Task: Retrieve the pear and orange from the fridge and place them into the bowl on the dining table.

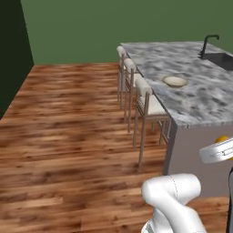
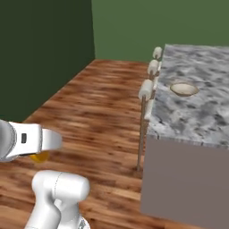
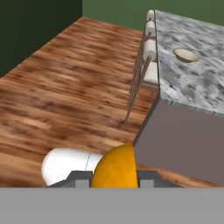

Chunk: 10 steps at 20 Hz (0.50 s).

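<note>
The orange (image 3: pixel 114 168) is mostly hidden: the hand covers all but a sliver in both base views, and the hand view cuts off its lower half. The tabletop (image 1: pixel 200 86) runs off the right edge. The bowl's (image 1: pixel 175 81) inside is too small to make out.

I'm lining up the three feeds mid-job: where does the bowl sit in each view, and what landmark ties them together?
Left base view: the bowl sits right of centre, upper part, on the dining table.
Right base view: upper right, near the table's left edge.
Hand view: top right.
Shared landmark: the row of stools along the table's side.
</note>
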Motion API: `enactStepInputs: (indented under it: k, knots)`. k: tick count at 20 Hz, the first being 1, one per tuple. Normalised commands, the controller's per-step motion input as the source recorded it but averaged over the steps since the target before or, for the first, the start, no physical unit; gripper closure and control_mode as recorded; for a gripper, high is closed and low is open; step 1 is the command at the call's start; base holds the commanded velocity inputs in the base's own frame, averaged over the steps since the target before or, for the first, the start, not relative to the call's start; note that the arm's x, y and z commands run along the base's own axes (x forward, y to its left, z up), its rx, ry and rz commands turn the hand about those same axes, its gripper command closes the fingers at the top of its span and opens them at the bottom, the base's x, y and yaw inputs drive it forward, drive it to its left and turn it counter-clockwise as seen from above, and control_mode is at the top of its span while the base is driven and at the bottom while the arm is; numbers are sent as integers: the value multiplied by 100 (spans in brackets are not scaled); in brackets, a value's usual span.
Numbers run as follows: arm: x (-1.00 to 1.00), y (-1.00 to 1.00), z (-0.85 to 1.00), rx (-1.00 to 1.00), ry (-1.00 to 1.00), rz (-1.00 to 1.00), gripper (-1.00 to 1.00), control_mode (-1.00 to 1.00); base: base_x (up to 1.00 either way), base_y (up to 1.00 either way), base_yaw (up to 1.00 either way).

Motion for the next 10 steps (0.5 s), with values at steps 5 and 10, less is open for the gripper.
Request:
enactStepInputs:
  k: [5, 10]
  knots:
    - [0, 0, 0, 0, 0, 0, 100, 100, 75, 29, -26]
    - [0, 0, 0, 0, 0, 0, 100, 100, 75, 27, -51]
